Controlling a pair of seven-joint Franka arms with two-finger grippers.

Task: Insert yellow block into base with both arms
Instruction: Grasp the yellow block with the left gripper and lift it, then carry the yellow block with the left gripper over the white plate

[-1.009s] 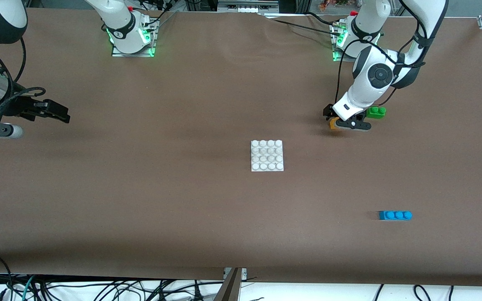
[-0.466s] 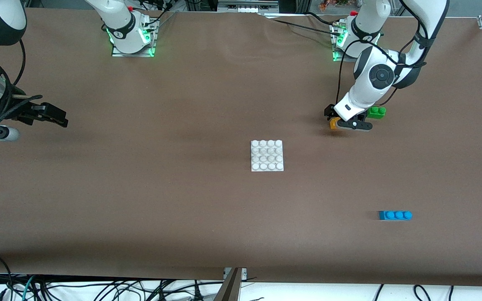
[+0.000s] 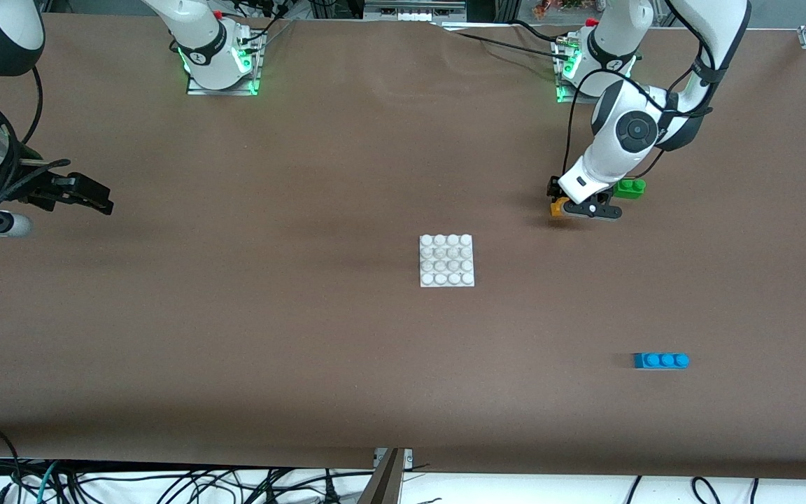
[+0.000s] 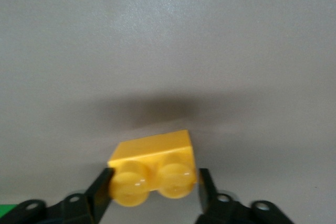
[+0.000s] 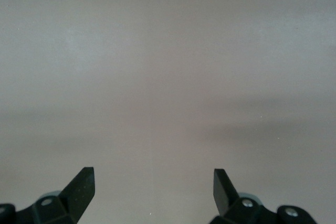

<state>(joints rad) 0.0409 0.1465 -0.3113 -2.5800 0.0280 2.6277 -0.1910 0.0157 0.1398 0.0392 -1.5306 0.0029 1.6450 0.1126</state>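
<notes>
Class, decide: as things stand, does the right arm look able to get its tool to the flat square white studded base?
Probably yes. The right tool hangs open over bare table toward its own end, and nothing lies between it and the flat square white studded base.

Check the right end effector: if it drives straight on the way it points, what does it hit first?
Probably nothing but bare brown table: the right end effector, fingers open, has no object in its line. Depth is unclear.

Left gripper [image 3: 569, 204] fingers clamped low; right gripper [image 3: 88, 192] fingers spread, waiting
</notes>
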